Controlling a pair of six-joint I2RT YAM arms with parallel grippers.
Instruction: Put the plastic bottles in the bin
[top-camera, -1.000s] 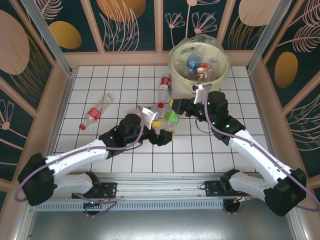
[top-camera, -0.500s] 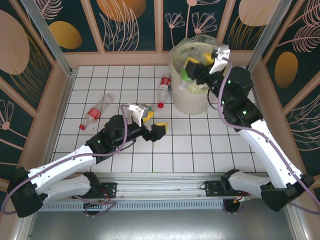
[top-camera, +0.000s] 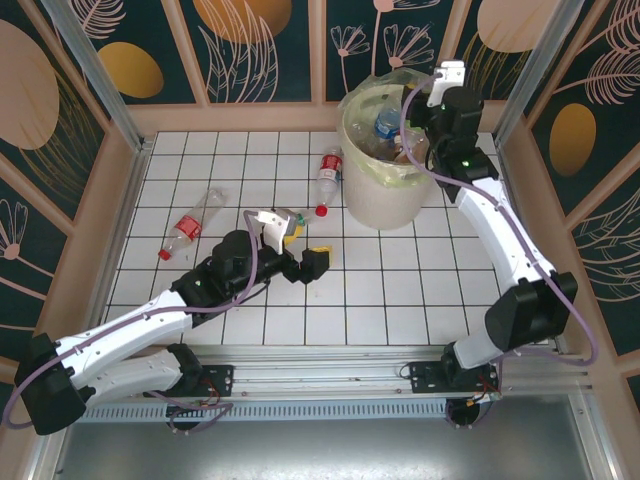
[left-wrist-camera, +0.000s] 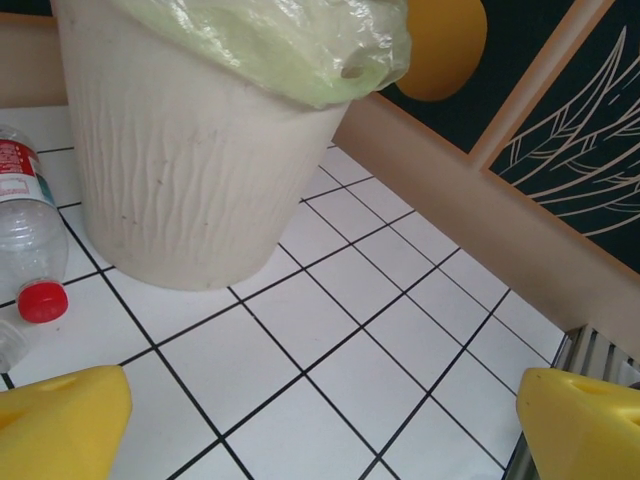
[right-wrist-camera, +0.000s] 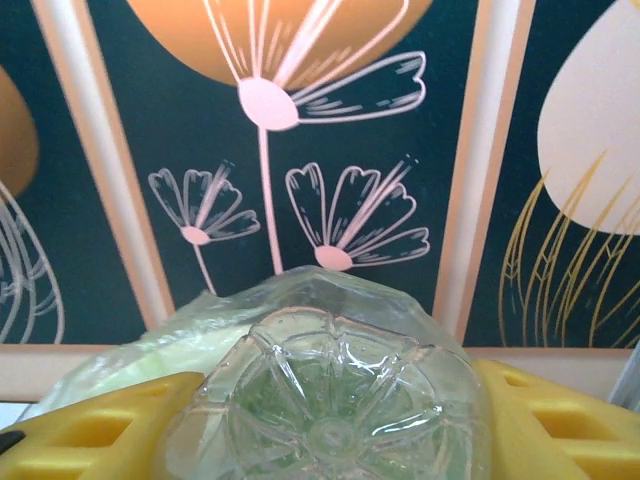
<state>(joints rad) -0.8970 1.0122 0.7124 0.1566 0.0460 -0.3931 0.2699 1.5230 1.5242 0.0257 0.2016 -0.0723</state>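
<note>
Plastic bottles (top-camera: 388, 122), several of them, lie in the bin (top-camera: 385, 205). My right claw (right-wrist-camera: 330, 440) hangs at the bin's rim, half closed on a clear bottle (right-wrist-camera: 325, 370) that is not yet dropped. A red-capped bottle (top-camera: 328, 170) lies on the bench just left of the bin, and a red-labelled bottle (top-camera: 190, 228) well left of it. My left claw (top-camera: 303, 245) gapes wide and empty, so I judge at least three are left to do.

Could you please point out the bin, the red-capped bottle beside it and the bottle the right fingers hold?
bin (left-wrist-camera: 200, 180): left wrist view, ribbed wall.
red-capped bottle (left-wrist-camera: 42, 301): left wrist view, cap.
held bottle (right-wrist-camera: 330, 420): right wrist view, base.
</note>
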